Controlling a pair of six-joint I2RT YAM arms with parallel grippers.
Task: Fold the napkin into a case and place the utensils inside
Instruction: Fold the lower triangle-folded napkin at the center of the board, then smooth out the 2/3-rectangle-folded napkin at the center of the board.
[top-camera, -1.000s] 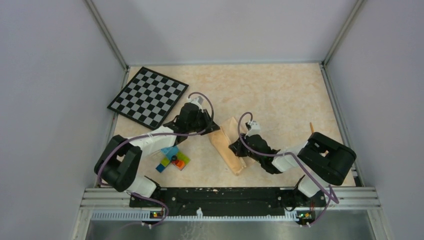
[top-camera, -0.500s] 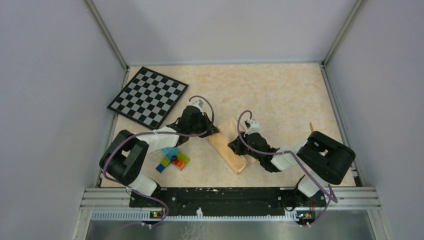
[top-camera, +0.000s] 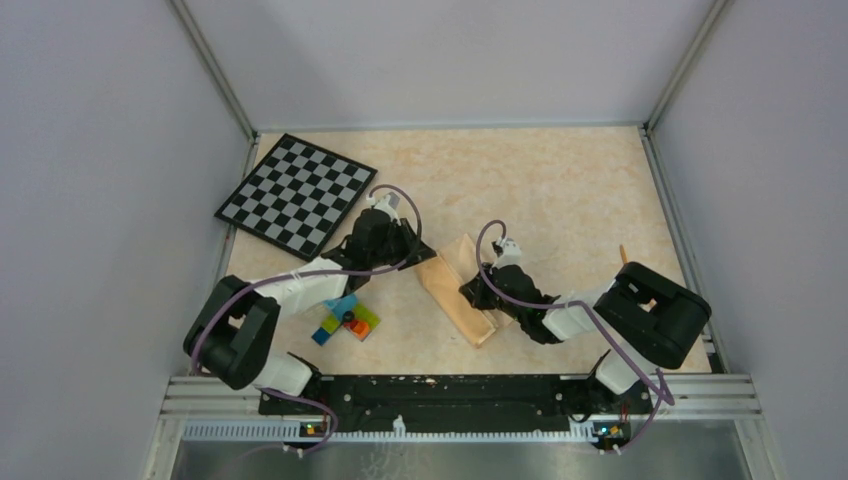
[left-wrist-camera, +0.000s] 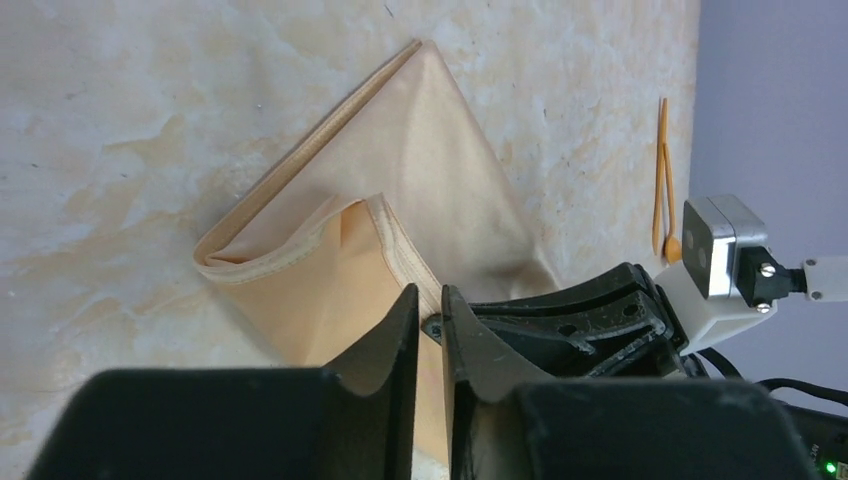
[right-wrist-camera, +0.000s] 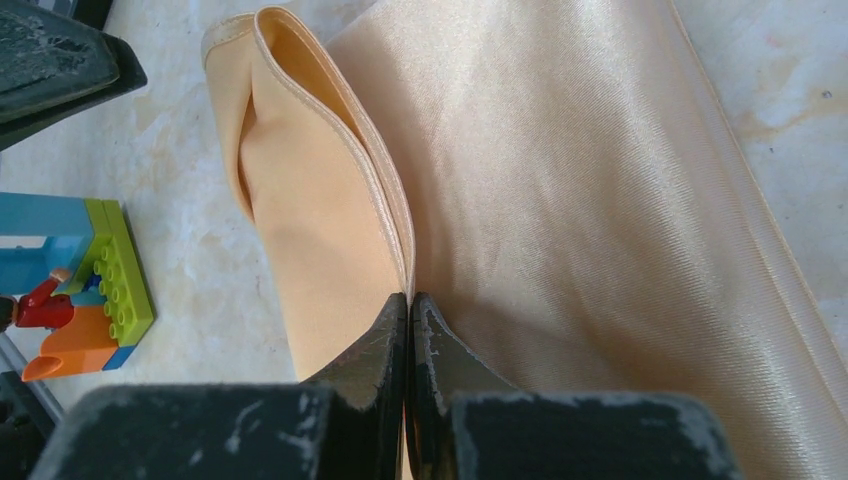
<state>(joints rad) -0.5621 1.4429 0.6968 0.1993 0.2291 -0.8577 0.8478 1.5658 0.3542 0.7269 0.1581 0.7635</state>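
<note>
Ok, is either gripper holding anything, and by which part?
The right gripper is shut on the napkin, pinching its upper flap's hemmed edge. The left gripper does not grip that hem.

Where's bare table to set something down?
Free: the far strip from checkerboard to the right wall; the patch between napkin and utensils. Crowded: left pincer, right pincer, napkin and toy bricks bunch at centre-left.

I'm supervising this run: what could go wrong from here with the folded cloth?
The right end effector pinches the napkin only at its hem; a tug could slip off or undo the fold. The left end effector sits very close to it, so they might collide. The utensils lie beside the right arm, which could knock them.
</note>
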